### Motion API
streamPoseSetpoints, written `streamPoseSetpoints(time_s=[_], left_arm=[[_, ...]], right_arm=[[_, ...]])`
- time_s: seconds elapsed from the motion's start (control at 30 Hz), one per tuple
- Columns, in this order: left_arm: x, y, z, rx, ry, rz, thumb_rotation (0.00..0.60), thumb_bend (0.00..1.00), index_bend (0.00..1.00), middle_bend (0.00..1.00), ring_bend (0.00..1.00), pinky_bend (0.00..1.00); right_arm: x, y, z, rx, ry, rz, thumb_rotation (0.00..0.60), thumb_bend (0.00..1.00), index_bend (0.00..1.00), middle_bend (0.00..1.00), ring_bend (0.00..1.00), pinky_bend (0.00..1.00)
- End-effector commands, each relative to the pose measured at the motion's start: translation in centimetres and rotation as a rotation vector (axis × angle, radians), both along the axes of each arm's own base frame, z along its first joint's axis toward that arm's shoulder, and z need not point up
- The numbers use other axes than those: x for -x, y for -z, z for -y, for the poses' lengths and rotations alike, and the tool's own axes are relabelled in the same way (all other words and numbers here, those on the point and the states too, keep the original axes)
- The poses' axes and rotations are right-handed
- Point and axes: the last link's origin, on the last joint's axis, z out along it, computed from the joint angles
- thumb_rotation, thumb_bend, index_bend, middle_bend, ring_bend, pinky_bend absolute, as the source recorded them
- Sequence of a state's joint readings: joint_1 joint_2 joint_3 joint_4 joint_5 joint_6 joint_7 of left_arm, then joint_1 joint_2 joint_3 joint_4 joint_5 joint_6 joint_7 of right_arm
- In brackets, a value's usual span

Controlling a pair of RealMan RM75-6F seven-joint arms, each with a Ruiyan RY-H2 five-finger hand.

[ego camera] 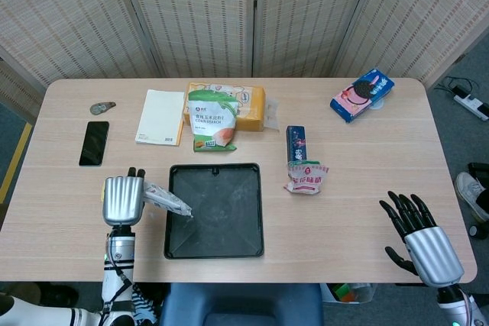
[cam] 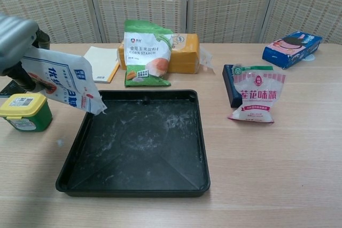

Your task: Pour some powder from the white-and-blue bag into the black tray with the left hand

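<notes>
White-and-blue bag (cam: pixel 63 83) tilts from your left hand (ego camera: pixel 123 200), fingers clasping it over the black tray's (cam: pixel 140 185) edge; right hand (ego camera: pixel 419 237) spread, empty.

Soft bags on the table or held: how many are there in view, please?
3. The white-and-blue bag is held by the left hand, tilted over the black tray's left edge. The green corn starch bag stands behind the tray. The pink-and-white bag lies right of it.

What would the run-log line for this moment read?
left hand: holds white-and-blue bag tilted, corner over left rim | black tray: faint powder dusting | right hand: open, idle, near table's right edge
</notes>
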State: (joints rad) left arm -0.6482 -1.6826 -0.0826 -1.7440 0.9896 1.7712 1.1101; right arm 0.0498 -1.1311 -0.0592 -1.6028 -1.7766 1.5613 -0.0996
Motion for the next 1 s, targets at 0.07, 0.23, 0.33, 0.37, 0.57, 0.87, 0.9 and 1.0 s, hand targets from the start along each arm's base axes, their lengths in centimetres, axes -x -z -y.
streamPoseSetpoints(time_s=[0.07, 0.23, 0.33, 0.37, 0.57, 0.87, 0.9, 1.0], left_arm=[[0.20, 0.24, 0.14, -0.009, 0.018, -0.025, 0.600, 0.23, 0.91, 0.99, 1.00, 1.00], [0.23, 0.41, 0.26, -0.016, 0.036, -0.037, 0.600, 0.23, 0.91, 0.99, 1.00, 1.00], [0.32, 0.59, 0.47, -0.016, 0.046, -0.055, 0.600, 0.23, 0.91, 0.99, 1.00, 1.00], [0.37, 0.60, 0.49, -0.021, 0.053, -0.069, 0.600, 0.23, 0.91, 0.99, 1.00, 1.00], [0.53, 0.97, 0.93, -0.050, 0.121, -0.136, 0.600, 0.23, 0.91, 0.99, 1.00, 1.00], [0.83, 0.93, 0.81, -0.070, 0.130, -0.162, 0.600, 0.23, 0.91, 0.99, 1.00, 1.00], [0.82, 0.93, 0.82, -0.071, 0.134, -0.165, 0.600, 0.23, 0.91, 0.99, 1.00, 1.00], [0.88, 0.98, 0.87, -0.077, 0.144, -0.180, 0.600, 0.23, 0.91, 0.99, 1.00, 1.00]], right_arm=[[0.00, 0.01, 0.00, 0.000, 0.000, 0.000, 0.600, 0.26, 0.00, 0.00, 0.00, 0.00], [0.01, 0.05, 0.03, -0.001, 0.001, -0.002, 0.600, 0.26, 0.00, 0.00, 0.00, 0.00], [0.02, 0.03, 0.02, 0.000, 0.002, -0.001, 0.600, 0.26, 0.00, 0.00, 0.00, 0.00], [0.01, 0.02, 0.01, 0.001, 0.002, -0.001, 0.600, 0.26, 0.00, 0.00, 0.00, 0.00], [0.05, 0.01, 0.00, 0.000, 0.002, -0.001, 0.600, 0.26, 0.00, 0.00, 0.00, 0.00], [0.05, 0.02, 0.00, 0.001, 0.002, -0.002, 0.600, 0.26, 0.00, 0.00, 0.00, 0.00], [0.05, 0.03, 0.01, 0.000, 0.003, -0.002, 0.600, 0.26, 0.00, 0.00, 0.00, 0.00], [0.04, 0.00, 0.01, 0.002, 0.003, -0.001, 0.600, 0.26, 0.00, 0.00, 0.00, 0.00]])
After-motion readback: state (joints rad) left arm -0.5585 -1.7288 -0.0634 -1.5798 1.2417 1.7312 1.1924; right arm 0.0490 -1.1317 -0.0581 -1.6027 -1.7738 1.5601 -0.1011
